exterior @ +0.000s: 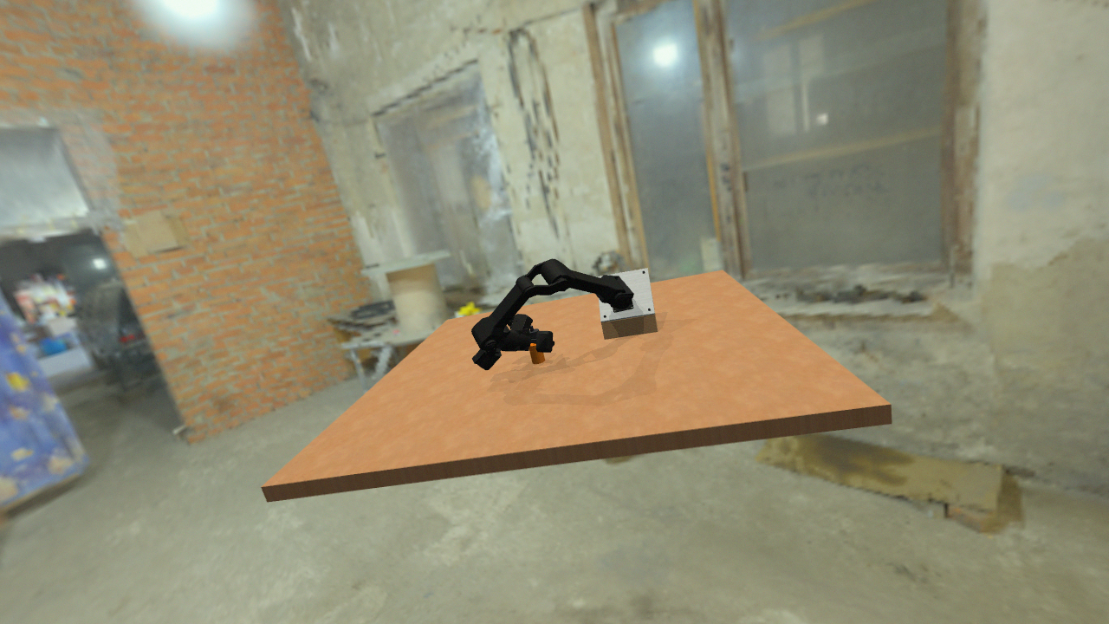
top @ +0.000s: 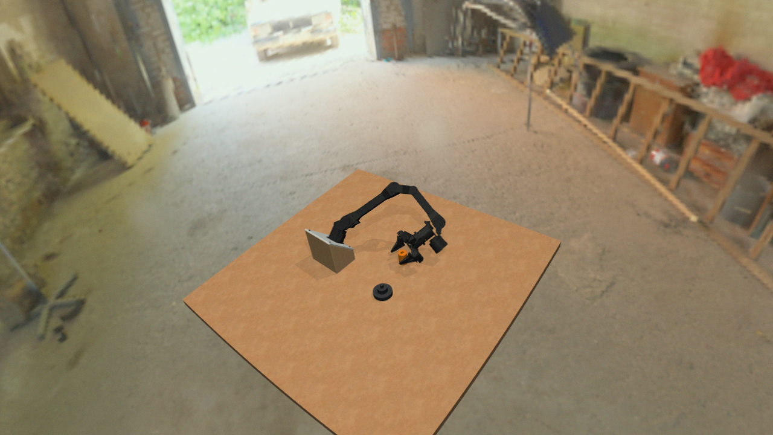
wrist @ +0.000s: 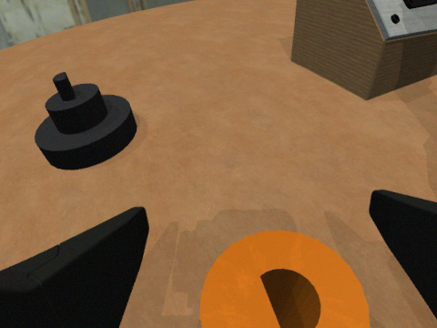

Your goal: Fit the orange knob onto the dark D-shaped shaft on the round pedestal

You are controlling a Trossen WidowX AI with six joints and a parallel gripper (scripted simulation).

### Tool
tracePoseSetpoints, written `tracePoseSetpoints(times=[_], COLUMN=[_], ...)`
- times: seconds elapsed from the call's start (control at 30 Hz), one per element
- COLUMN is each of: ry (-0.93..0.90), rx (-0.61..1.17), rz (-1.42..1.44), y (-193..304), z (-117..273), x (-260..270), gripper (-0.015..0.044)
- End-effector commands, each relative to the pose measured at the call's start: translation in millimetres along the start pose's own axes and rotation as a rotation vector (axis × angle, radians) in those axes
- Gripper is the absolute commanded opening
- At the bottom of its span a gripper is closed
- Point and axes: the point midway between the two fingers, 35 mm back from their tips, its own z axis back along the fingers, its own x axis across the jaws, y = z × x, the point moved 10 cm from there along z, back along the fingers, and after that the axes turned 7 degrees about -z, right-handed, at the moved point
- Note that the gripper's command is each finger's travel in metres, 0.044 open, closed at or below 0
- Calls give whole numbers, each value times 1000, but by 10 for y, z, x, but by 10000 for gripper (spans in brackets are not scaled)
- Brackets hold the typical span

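The orange knob [top: 402,257] [exterior: 537,355] [wrist: 237,273] stands on the table, its top face and D-shaped hole facing up. In the wrist view the hole's flat side is on the left. My gripper [top: 397,257] [wrist: 260,210] is wide open, with a finger on either side of the knob and a gap to each in the wrist view. The dark round pedestal [top: 382,293] [wrist: 86,152] stands apart from the knob, at upper left in the wrist view. Its thin shaft [wrist: 63,87] points up, bare; its flat side cannot be made out. The pedestal does not show in the exterior view.
The wooden table [top: 302,324] [exterior: 697,372] [wrist: 218,114] carries everything. A wedge-shaped wood block with a grey metal top [top: 341,259] [exterior: 629,325] [wrist: 337,50] bears the arm's base and stands at upper right in the wrist view.
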Motion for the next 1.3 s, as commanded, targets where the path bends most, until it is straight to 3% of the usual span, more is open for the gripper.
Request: tracePoseSetpoints(times=[0.0,0.1,0.27,0.5,0.97,1.27], ry=[1,70,206,141,126,-332], rx=[-1,110,529,1086,1101,1087], rz=[0,-7,-21,-17,-2,732], y=[0,-208,-905,-1721,-1741,-1739], z=[-3,6,0,-76,-79,-79], x=[0,82,247,223,219,219], gripper=[440,440,440,440,440,440])
